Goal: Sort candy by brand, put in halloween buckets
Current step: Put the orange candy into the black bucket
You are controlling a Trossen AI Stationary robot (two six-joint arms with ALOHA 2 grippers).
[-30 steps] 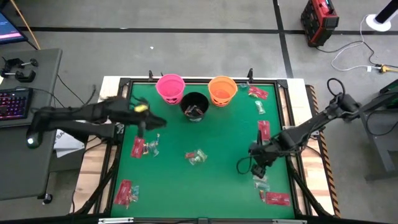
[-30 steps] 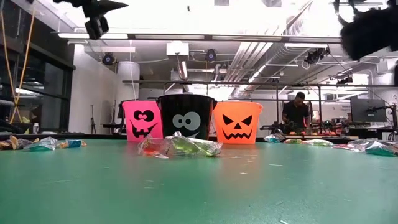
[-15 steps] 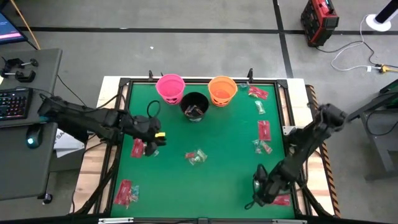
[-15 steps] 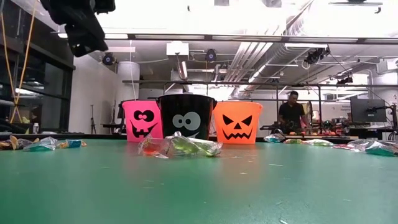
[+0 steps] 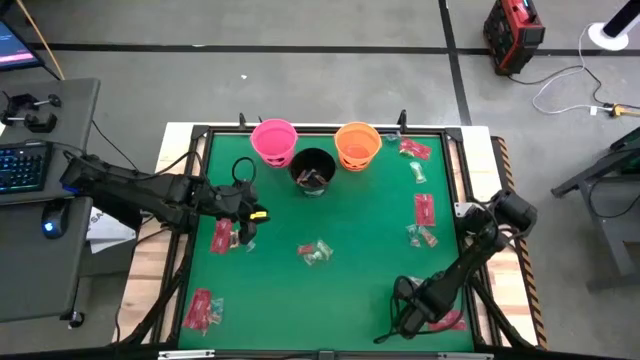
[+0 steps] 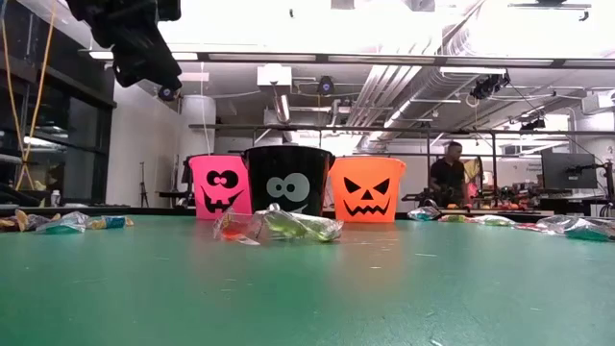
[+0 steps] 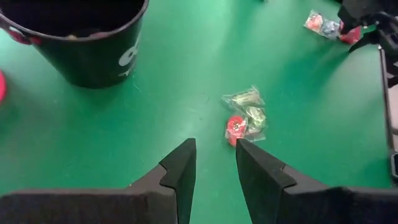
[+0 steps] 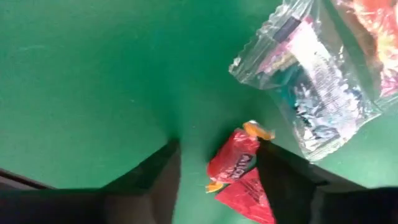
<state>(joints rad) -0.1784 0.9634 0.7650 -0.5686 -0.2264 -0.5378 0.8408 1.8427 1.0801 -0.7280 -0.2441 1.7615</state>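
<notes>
The candy lies scattered on the green surface [image 5: 350, 270], and the black bucket [image 5: 313, 170] serves as landmark: a clear-wrapped cluster [image 5: 316, 252] with green and red pieces sits a little in front of it, near the middle; flat red packets lie to its front left [image 5: 222, 237] and far front left [image 5: 198, 308], and more pieces [image 5: 424, 208] run down the right side to the front right corner. The pink bucket [image 5: 274, 140] and orange bucket [image 5: 358, 145] stand just behind the black one, on either side, touching or nearly so; the black one already holds a few pieces. The right arm folds low toward the front right corner, well away from the black bucket, its right hand [image 8: 214, 168] down at the surface with fingers apart around a small crinkly red sweet [image 8: 231, 160] beside a clear packet [image 8: 311, 87]. The left arm reaches in level from the left edge; the left hand [image 7: 214, 163] hangs front left of the black bucket, above the surface, fingers parted and holding nothing, aimed toward the middle cluster.
</notes>
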